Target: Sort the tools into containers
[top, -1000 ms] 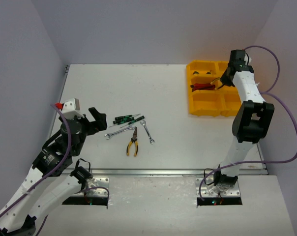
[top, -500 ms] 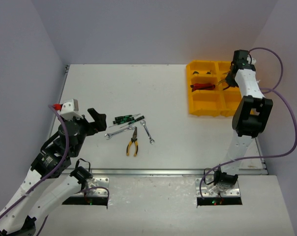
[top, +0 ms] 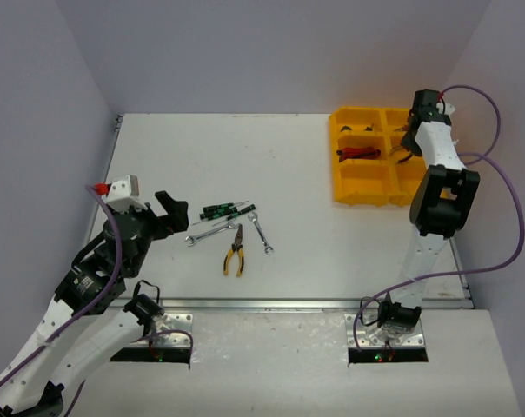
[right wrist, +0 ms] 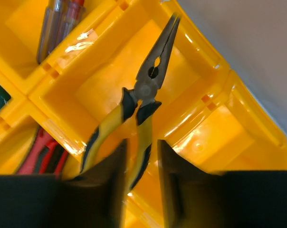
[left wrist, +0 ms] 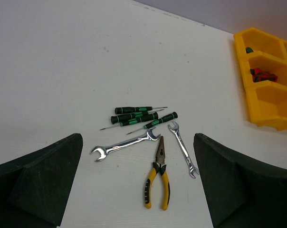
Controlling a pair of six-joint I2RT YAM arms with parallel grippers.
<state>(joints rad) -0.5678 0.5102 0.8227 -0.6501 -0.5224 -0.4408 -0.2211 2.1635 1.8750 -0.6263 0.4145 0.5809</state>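
Currently my right gripper [right wrist: 141,145] is letting go of one handle of the yellow-handled pliers [right wrist: 150,85], nose pointing away from the wrist camera. The pliers are inside or just above a compartment of the yellow tray [right wrist: 215,102]. By the overhead view this looks like the right column, middle row. I cannot tell whether the nose touches the compartment floor.

Status of neighbouring compartments:
- Red-and-black cutters [top: 360,154] lie in the left column, middle row.
- Red-handled screwdrivers [right wrist: 62,23] lie in an adjacent compartment.
- A green item is visible at the frame edge; too little shows to identify it.

My left gripper [left wrist: 138,137] is spread wide and holds nothing. It hovers above the group left on the surface [top: 271,156], well apart from the tray.

Items left to sort:
- Green-handled screwdrivers [left wrist: 136,116], lying close together.
- Two silver wrenches [left wrist: 124,145], just beside them.
- The second pliers [left wrist: 157,183], between the wrenches.

Assessment: the task is roughly half complete. The step in hand is releasing the held pliers; the surface group is not yet touched.
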